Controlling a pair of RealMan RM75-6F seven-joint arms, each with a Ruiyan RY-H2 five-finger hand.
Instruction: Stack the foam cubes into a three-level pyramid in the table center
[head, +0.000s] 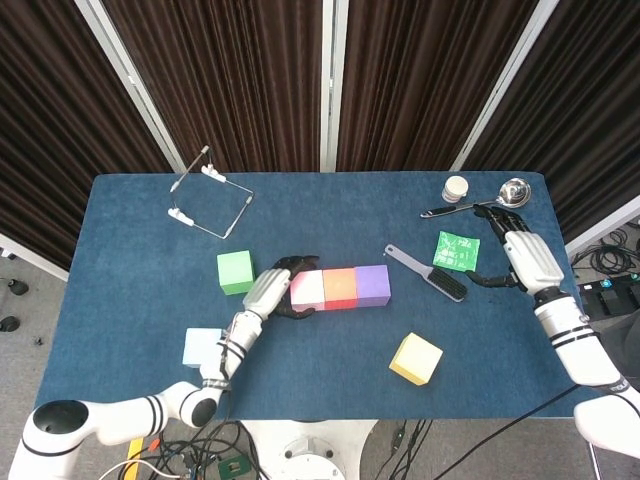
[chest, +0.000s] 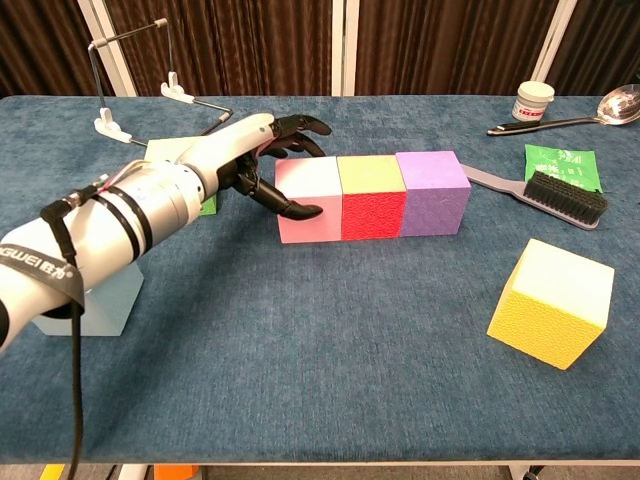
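Note:
Pink (head: 310, 290) (chest: 318, 183), orange (head: 340, 287) (chest: 372, 200) and purple (head: 372, 284) (chest: 432, 190) cubes sit in a touching row at the table center. My left hand (head: 272, 290) (chest: 250, 165) cups the pink cube's left end, thumb on its front face, fingers over its back edge. Beside my forearm a green cube (head: 234, 271) (chest: 205, 203) shows, partly hidden in the chest view. A light blue cube (head: 202, 347) (chest: 100, 300) lies front left, a yellow cube (head: 416, 358) (chest: 550, 302) front right. My right hand (head: 525, 258) rests open at the right edge, only in the head view.
A black brush (head: 428, 272) (chest: 545, 190) lies just right of the purple cube, with a green packet (head: 456, 250) (chest: 560, 160) behind it. A spoon (head: 480, 205) (chest: 570, 118) and small jar (head: 456, 188) (chest: 533, 100) sit back right. A wire stand (head: 208, 195) (chest: 135, 80) is back left.

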